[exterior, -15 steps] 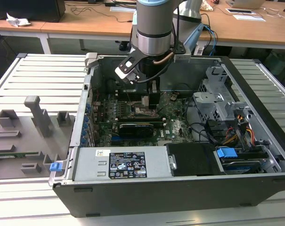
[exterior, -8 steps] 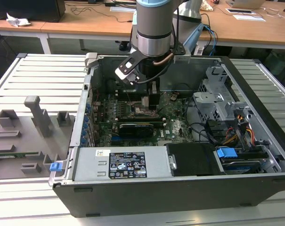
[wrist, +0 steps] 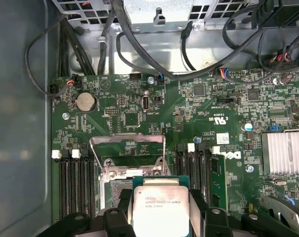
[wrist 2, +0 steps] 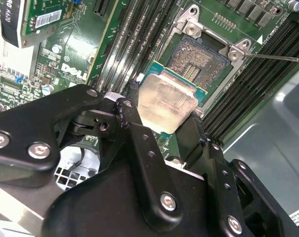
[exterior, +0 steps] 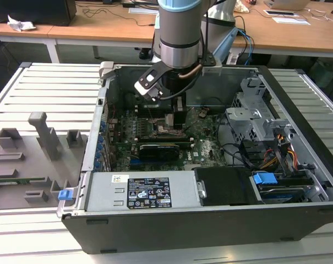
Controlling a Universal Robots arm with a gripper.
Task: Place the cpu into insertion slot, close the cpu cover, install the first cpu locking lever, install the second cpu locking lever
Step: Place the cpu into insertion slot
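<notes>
My gripper [wrist 2: 164,106] is shut on the cpu [wrist 2: 167,100], a flat square chip with a pale metal face, clamped by its edges between the black fingers [wrist 2: 132,96]. The cpu hangs tilted just above the near edge of the insertion slot [wrist 2: 201,59], whose dark pin field lies uncovered. In the first wrist view the cpu [wrist: 160,210] sits between the fingers beside the insertion slot [wrist: 115,192], and the cpu cover [wrist: 127,139] stands raised open behind it. A thin locking lever [wrist 2: 277,58] sticks out from the socket corner. In the exterior view the gripper [exterior: 176,122] reaches down inside the case.
Black memory slots [wrist: 75,182] flank the socket on both sides. A silver heatsink [wrist: 285,153] and a long black card [exterior: 158,148] lie nearby. Case walls, a drive cage [exterior: 254,118], cables and the power supply [exterior: 138,192] surround the board. A grey fixture tray [exterior: 28,159] sits outside.
</notes>
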